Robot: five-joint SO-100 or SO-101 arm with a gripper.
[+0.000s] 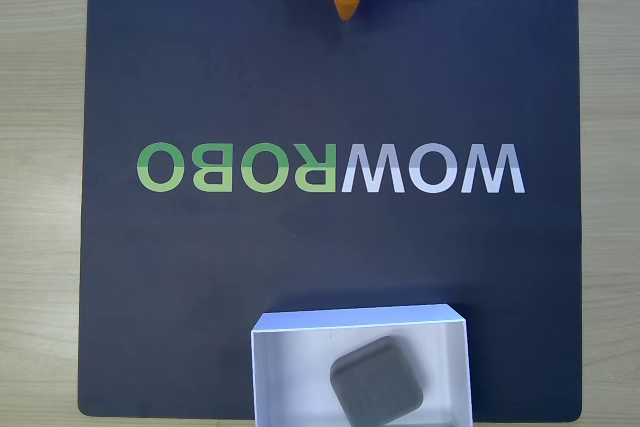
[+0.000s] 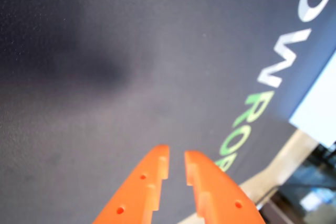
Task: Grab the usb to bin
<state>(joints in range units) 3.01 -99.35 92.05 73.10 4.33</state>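
Observation:
The usb (image 1: 375, 383), a matte grey rounded-square block, lies tilted inside the bin (image 1: 262, 367), a white open-topped box at the bottom edge of the fixed view. My orange gripper (image 1: 347, 9) hangs at the top of that view, far from the bin, above the bare mat. In the wrist view the gripper (image 2: 176, 153) enters from the bottom; its two fingers (image 2: 147, 187) stand almost together with only a thin slit and nothing between them. A white corner of the bin (image 2: 320, 109) shows at the right edge of the wrist view.
A dark mat (image 1: 200, 287) with WOWROBO lettering (image 1: 330, 168) covers most of the light wooden table (image 1: 40, 197). The mat's edge and some dark clutter (image 2: 310, 198) beyond the table show at the wrist view's lower right.

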